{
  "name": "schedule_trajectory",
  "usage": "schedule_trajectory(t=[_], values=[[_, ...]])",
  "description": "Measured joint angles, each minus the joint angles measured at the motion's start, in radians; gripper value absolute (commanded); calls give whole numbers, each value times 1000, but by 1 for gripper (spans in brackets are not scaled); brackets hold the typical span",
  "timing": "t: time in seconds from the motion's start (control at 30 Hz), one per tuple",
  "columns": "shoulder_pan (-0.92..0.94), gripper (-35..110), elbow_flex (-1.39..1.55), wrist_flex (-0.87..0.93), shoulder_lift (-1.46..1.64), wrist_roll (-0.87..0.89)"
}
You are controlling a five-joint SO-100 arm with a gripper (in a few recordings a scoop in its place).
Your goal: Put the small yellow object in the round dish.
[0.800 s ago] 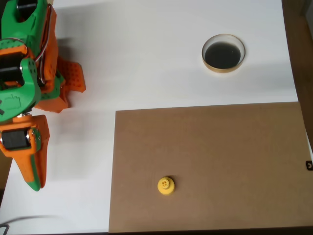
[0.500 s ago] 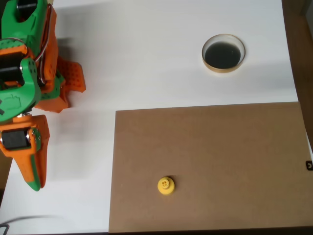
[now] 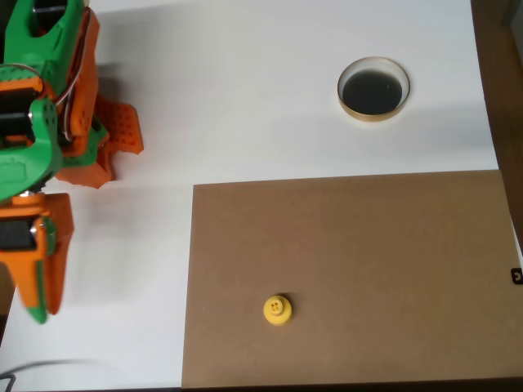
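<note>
Writing: you have no readable label or brand on anything here.
Yellow object: your small yellow object [image 3: 278, 310] sits alone on the brown board [image 3: 368, 269], low and toward its left side in the overhead view, knob up, with tiny dark dots on top.
Arm: your green and orange arm [image 3: 41, 139] runs down the left edge of the picture, over the white table [image 3: 237, 98], well apart from the yellow piece.
Claw: your gripper [image 3: 37, 282] points toward the bottom edge; the fingers overlap from above, so you cannot tell whether it is open or closed.
Cut off: the arm's upper part leaves the frame.
Dish: the round dish [image 3: 373, 88] rests on the white table at upper right, beyond the board, dark inside.
</note>
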Motion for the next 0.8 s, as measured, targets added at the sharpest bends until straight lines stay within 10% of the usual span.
schedule_trajectory(t=[0.8], values=[[-51, 24, -405, 51, -331, -160]])
